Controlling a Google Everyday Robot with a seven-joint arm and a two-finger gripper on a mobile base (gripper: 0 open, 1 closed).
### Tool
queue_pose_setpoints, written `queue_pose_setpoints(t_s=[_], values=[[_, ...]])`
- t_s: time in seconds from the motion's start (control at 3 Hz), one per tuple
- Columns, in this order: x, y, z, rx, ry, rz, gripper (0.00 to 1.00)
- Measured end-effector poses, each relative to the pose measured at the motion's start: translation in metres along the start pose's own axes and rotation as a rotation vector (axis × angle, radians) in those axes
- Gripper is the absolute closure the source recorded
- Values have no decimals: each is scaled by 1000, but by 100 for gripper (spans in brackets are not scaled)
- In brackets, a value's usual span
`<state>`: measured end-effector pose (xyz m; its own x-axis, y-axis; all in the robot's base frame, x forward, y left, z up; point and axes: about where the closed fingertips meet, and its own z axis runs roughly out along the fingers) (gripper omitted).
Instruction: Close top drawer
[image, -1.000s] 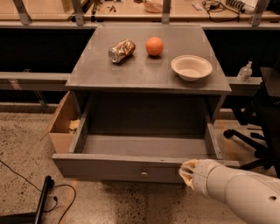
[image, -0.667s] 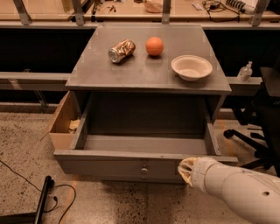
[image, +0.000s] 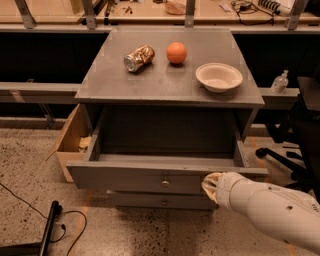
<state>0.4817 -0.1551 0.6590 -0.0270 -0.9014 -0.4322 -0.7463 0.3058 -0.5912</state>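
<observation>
The top drawer (image: 125, 179) is a wide grey drawer pulled out of the grey cabinet, open and empty inside, with a small round knob (image: 164, 183) at the centre of its face. My gripper (image: 210, 184) is at the end of a white arm coming in from the lower right. It presses against the drawer's face panel to the right of the knob.
On the cabinet top (image: 100, 85) lie a crushed can (image: 138, 57), an orange (image: 176, 52) and a white bowl (image: 219, 77). A narrower drawer (image: 150, 201) shows below. A cardboard box (image: 67, 145) stands at the left, a chair base (image: 287, 160) at the right, cables (image: 55, 227) on the floor.
The drawer face has moved back toward the cabinet, and my gripper has moved with it against the panel.
</observation>
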Motion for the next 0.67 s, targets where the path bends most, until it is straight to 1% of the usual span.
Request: queue_pose_setpoints(t_s=[0.33, 0.67], values=[[8, -17, 19, 38, -3, -8, 100], [17, -39, 39, 76, 3, -25, 100]])
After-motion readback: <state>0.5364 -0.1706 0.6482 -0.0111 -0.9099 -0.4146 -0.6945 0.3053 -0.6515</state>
